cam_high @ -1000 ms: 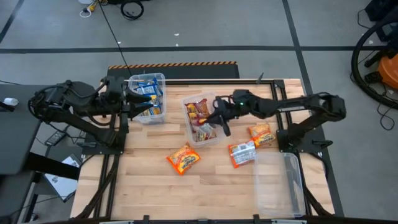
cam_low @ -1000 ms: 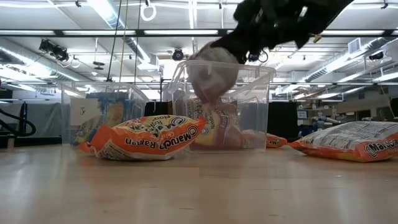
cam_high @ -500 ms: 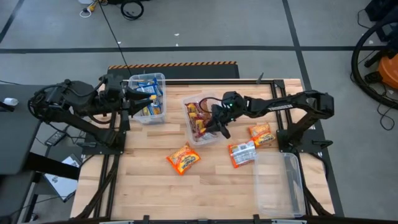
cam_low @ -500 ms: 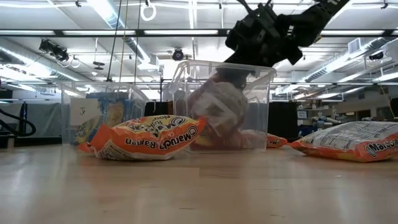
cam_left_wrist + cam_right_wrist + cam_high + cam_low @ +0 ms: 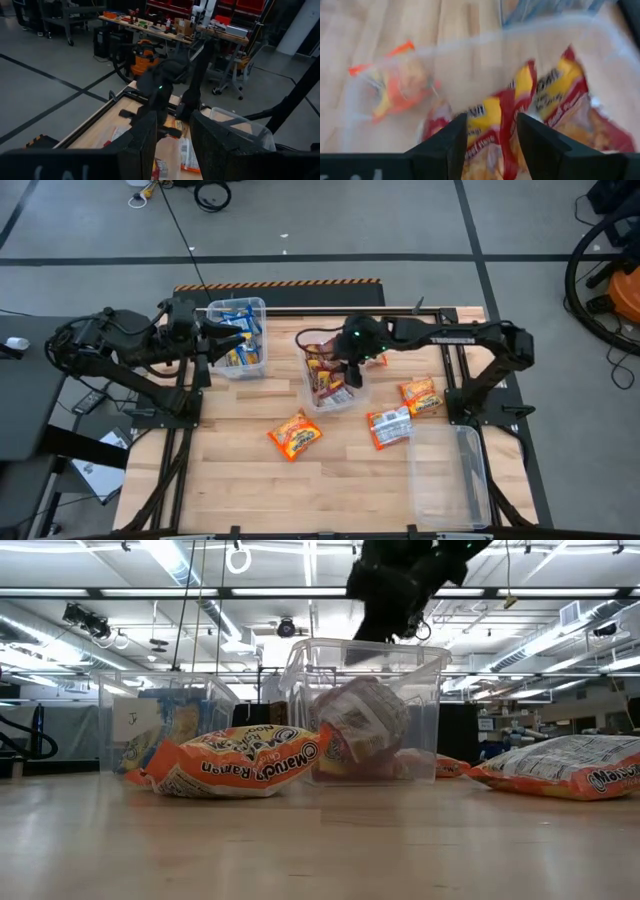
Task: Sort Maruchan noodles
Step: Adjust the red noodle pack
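while the right tool (image 5: 350,372) hangs over the middle bin (image 5: 318,402), its two fingers (image 5: 440,145) stand apart with nothing between them — red-and-yellow noodle packets (image 5: 520,115) lie in the bin right below it. in the level view that tool (image 5: 385,625) sits just above the bin's rim (image 5: 365,643), and a crumpled packet (image 5: 362,720) rests inside against the clear wall.

the left tool (image 5: 205,340) is at the blue bin (image 5: 238,308) on the far left of the bench (image 5: 240,490), where blue-and-yellow packets (image 5: 235,340) are stacked; its fingers (image 5: 145,137) show a gap with nothing in it.

out on the bench lie four loose packets: an orange one (image 5: 294,433) near the front of the middle bin, an orange-and-white one (image 5: 388,427) to its right, another orange one (image 5: 420,395) just behind that and touching it, and one more orange one just right of the middle bin. an empty clear bin (image 5: 448,475) sits at the bench's near right corner.
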You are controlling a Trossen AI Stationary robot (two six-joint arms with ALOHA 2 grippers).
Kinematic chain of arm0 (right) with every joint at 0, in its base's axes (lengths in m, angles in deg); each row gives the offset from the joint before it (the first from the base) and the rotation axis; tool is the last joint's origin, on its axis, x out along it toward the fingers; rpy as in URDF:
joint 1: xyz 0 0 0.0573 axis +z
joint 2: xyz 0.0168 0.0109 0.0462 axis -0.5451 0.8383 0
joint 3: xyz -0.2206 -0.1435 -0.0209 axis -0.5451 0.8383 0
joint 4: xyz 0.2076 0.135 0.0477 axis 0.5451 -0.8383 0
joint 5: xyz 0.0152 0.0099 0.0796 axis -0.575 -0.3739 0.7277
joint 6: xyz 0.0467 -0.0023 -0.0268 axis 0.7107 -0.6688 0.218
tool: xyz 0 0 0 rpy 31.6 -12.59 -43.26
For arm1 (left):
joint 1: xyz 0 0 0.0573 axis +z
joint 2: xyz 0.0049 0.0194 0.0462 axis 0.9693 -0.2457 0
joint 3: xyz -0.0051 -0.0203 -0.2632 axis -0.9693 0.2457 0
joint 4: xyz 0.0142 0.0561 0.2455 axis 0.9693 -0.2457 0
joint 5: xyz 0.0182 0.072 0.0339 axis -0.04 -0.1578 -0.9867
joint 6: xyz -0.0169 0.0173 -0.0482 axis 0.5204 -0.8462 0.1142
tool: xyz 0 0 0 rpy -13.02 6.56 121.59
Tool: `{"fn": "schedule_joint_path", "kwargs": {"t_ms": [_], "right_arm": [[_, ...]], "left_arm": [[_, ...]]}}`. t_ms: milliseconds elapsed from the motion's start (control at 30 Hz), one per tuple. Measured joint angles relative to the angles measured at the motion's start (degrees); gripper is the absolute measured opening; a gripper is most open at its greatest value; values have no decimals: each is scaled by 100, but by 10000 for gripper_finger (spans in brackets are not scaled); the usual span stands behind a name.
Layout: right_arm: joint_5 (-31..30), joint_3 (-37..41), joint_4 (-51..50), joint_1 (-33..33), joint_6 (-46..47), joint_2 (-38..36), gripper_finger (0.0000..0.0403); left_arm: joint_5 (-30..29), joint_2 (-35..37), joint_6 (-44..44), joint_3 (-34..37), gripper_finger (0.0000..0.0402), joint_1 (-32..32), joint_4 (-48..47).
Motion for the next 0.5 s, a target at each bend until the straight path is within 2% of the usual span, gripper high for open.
{"fn": "schedule_joint_path", "kwargs": {"t_ms": [233,500], "right_arm": [[7,-43,-240,-5,-313,648,159],[-183,-45,-165,0,-508,897,132]], "left_arm": [[1,0,135,1,123,-2,-14],[3,0,129,2,123,-2,-32]]}}
